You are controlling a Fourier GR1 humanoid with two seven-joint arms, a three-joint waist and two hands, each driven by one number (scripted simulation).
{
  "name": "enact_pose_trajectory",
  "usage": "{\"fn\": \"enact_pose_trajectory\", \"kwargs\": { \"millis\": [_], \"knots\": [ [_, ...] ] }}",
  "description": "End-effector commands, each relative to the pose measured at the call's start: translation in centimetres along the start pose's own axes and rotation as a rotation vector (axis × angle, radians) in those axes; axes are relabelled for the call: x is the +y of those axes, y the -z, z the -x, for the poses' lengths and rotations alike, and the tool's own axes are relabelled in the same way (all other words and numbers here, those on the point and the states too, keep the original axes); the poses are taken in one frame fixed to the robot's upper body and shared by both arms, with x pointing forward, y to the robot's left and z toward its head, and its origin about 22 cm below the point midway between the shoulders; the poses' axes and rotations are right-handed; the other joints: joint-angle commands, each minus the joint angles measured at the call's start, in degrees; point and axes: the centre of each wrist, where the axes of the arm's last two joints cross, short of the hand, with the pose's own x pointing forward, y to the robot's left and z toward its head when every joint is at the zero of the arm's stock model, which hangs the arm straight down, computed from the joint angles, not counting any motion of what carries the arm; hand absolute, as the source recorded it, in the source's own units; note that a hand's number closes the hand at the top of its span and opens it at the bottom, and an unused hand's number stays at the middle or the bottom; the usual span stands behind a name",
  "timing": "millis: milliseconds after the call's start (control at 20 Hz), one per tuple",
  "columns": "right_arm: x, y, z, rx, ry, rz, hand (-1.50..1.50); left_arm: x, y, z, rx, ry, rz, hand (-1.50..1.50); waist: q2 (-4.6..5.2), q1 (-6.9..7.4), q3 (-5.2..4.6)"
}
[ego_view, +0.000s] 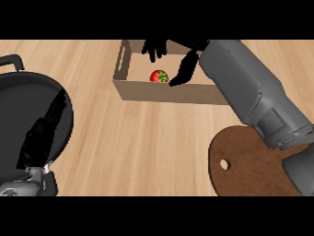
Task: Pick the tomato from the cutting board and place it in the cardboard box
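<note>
The tomato (159, 76) lies inside the cardboard box (166, 94), green stem end facing near-right; the right hand (175, 57) hangs above it, fingers spread.

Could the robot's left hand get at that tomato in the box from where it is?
Probably not easily: the left hand rests far off over the black pan, and the right hand already hangs over the tomato inside the box.

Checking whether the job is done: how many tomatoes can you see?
1. The tomato lies inside the cardboard box, beside the right hand. None shows on the cutting board, though the forearm covers part of it.
</note>
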Motion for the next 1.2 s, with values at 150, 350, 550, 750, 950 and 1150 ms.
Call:
{"fn": "enact_pose_trajectory", "kwargs": {
  "millis": [150,350,550,750,950,1150],
  "knots": [
    [3.9,1.6,0.5,-0.017,0.134,0.043,-1.50,0.1,-0.2,0.0,0.007,0.000,0.008,0.00,0.23,0.07,-0.07],
    [2.1,0.6,1.0,-0.026,0.336,0.221,-1.50,0.3,-0.1,-0.2,-0.003,0.008,-0.010,0.00,0.34,0.02,-0.05],
    [-1.6,-1.2,1.1,-0.040,0.490,0.331,-1.50,-1.0,-0.1,0.1,0.001,0.013,0.008,0.00,0.86,0.68,-0.04],
    [-2.6,-3.3,2.4,-0.057,0.652,0.402,-1.50,-0.1,0.6,-0.8,-0.013,-0.002,0.023,0.00,0.98,0.82,-0.02],
    [-5.9,-7.0,3.3,0.011,0.688,0.534,-1.50,-0.6,-0.3,0.9,0.004,0.007,0.011,0.00,1.48,1.74,-0.08],
    [-8.6,-11.5,4.4,0.063,0.672,0.653,-1.50,0.0,0.4,-0.5,-0.049,0.004,0.016,0.00,2.30,2.85,-0.01]
  ]
}}
